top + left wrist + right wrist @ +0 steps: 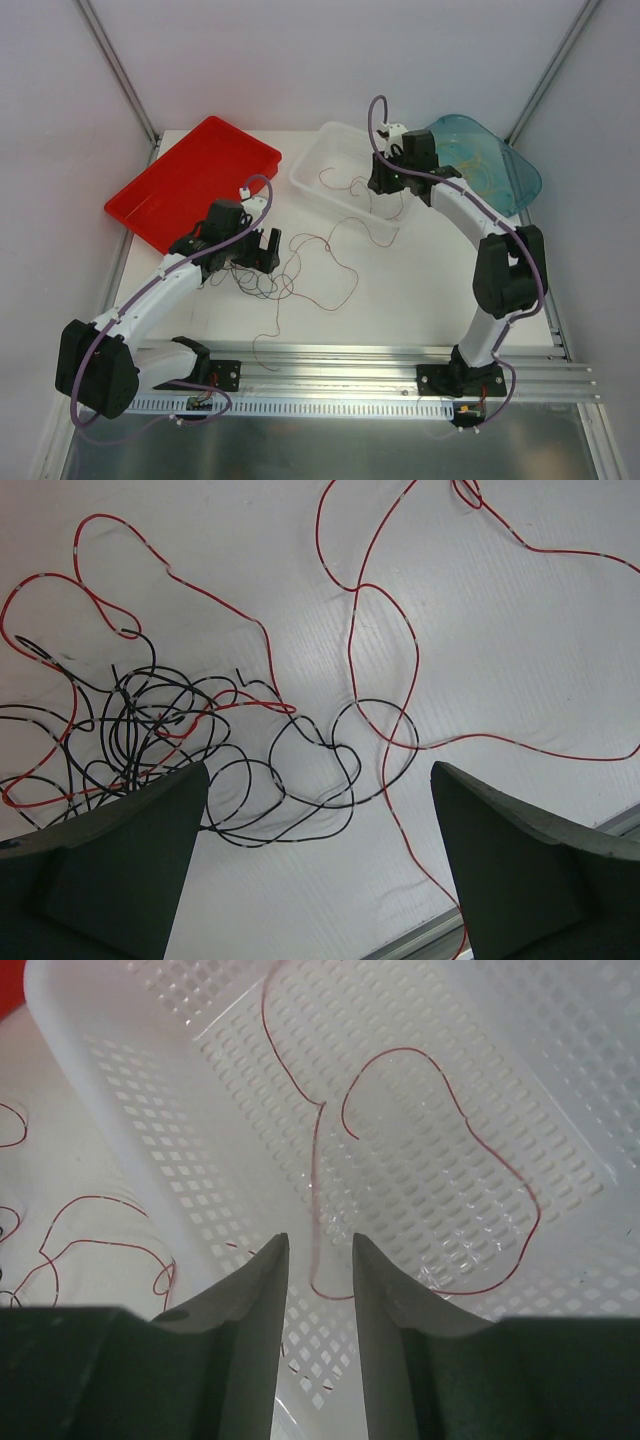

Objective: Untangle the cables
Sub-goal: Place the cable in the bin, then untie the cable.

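On the white table lies a tangle of black cables (pixel 150 720) (pixel 255 283) crossed by long red cables (pixel 385 670) (pixel 335 255). My left gripper (pixel 315 780) (pixel 258 262) hangs above the tangle's far edge, jaws wide apart and holding nothing. My right gripper (pixel 320 1245) (pixel 385 185) is over the white perforated basket (pixel 560 1080) (pixel 305 178). Its jaws stand a little apart. One red cable (pixel 480 1150) (pixel 345 185) lies curled on the basket floor and runs loose through the gap between them. Thin yellow cables (pixel 480 165) rest in the teal container (pixel 525 180).
A red tray (pixel 190 180) stands at the back left, beside the basket. The teal container is at the back right, partly behind the right arm. A metal rail (pixel 400 360) (pixel 420 942) runs along the table's near edge.
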You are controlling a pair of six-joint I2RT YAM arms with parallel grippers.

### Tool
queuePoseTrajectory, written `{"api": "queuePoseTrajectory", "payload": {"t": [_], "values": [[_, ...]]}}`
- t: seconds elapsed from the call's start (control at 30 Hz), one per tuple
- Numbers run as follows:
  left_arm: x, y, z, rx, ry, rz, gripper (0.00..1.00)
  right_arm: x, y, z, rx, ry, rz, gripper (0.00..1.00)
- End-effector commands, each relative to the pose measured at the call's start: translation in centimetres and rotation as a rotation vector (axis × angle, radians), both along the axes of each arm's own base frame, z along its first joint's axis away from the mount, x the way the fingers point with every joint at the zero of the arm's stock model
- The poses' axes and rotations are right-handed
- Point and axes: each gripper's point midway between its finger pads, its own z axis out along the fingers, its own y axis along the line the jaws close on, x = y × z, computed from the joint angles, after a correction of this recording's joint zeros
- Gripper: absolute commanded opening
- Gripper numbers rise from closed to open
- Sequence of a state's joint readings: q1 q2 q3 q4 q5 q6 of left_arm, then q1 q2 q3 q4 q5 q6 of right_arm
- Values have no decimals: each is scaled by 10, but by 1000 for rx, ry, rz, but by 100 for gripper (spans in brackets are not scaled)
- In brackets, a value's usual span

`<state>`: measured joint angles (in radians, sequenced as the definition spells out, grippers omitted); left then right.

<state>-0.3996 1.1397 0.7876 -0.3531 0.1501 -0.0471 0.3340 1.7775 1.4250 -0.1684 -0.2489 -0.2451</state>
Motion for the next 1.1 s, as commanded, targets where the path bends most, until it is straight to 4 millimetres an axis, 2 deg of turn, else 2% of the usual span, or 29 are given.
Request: {"api": "queuePoseTrajectory", "payload": {"t": [0.0,0.13,0.17,0.27,0.3,0.37,0.4,0.47,0.57,0.63,0.73,0.87,0.93,1.07], "values": [[1,-4,5,-14,-14,-25,95,-8,3,-2,-12,34,24,36],[1,-5,6,-20,-17,-29,95,-24,-3,13,-31,-4,14,41],[1,-5,7,-19,-20,-27,95,-34,-6,19,-39,-20,16,41],[1,-5,9,-23,-26,-28,95,-56,-7,16,-130,-35,40,43],[0,-5,9,-25,-24,-28,95,-68,-1,24,-147,-60,64,43],[1,-5,10,-25,-30,-28,95,-79,-3,23,-198,-81,56,43],[0,-5,11,-26,-32,-27,95,-93,3,22,-209,-91,77,43],[1,-4,12,-24,-38,-25,95,-103,1,19,-246,-105,58,43],[1,-3,11,-22,-37,-21,95,-123,4,-1,-263,-70,72,45],[1,-3,11,-20,-38,-21,95,-133,4,-23,-276,-16,90,45],[1,-2,11,-18,-39,-18,95,-138,0,-46,-316,36,100,45],[1,-1,11,-14,-42,-14,95,-131,-5,-66,-393,64,101,46],[2,0,11,-9,-43,-13,95,-124,-7,-67,-418,58,85,53],[1,0,10,-6,-43,-13,95,-105,-1,-66,-455,37,83,59]]}}
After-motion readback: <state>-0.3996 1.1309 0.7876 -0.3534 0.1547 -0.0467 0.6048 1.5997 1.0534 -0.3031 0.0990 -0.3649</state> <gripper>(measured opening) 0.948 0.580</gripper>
